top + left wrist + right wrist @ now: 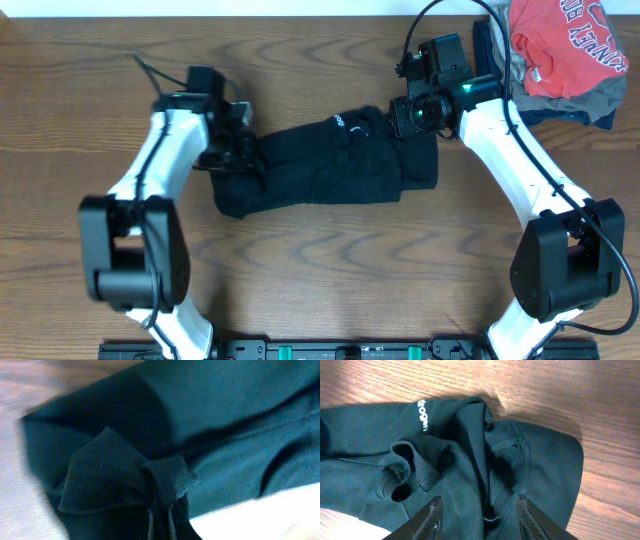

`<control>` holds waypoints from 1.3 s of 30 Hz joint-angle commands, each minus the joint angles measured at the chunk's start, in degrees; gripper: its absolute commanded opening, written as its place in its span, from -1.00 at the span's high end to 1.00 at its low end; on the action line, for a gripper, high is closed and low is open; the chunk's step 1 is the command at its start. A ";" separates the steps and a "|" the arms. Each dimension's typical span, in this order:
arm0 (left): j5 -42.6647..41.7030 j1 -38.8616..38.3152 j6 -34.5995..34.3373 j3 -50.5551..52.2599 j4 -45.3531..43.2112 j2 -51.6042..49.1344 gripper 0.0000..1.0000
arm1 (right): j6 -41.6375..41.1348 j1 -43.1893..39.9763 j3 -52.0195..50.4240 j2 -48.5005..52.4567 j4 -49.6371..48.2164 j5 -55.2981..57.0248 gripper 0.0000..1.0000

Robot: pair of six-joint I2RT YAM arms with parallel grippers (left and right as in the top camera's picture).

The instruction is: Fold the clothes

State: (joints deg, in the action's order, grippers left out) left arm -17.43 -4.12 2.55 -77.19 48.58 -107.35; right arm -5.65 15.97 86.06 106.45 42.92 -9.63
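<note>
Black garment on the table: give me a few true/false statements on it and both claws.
1. The long black soft-fabric garment lies on the wooden table between both arms. True.
2. The left claw is shut on a bunch of the garment. True.
3. The right claw grips the garment. False: its jaws stand apart over the fabric, holding nothing.
4. The red T-shirt with white lettering lies on the black garment. False: it tops a separate pile at the table's corner.
5. The small white logo is hidden. False: it faces up.
</note>
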 commanded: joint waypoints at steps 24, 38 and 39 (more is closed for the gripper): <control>0.09 -5.99 -4.33 -4.83 0.85 2.97 -0.96 | -0.07 0.17 -0.09 0.07 0.15 -0.15 0.02; 0.07 -10.05 -2.58 -2.91 -1.99 -0.83 -0.96 | -4.17 -3.87 -1.03 0.07 4.04 3.08 -0.35; 0.07 -10.40 -2.58 -2.91 -2.36 -0.87 -0.96 | -4.17 -4.35 -1.31 0.07 4.22 2.80 -0.52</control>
State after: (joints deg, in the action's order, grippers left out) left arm -17.63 -13.56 -1.17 -80.71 46.78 -107.42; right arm -9.02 13.47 85.82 106.45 46.65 -7.03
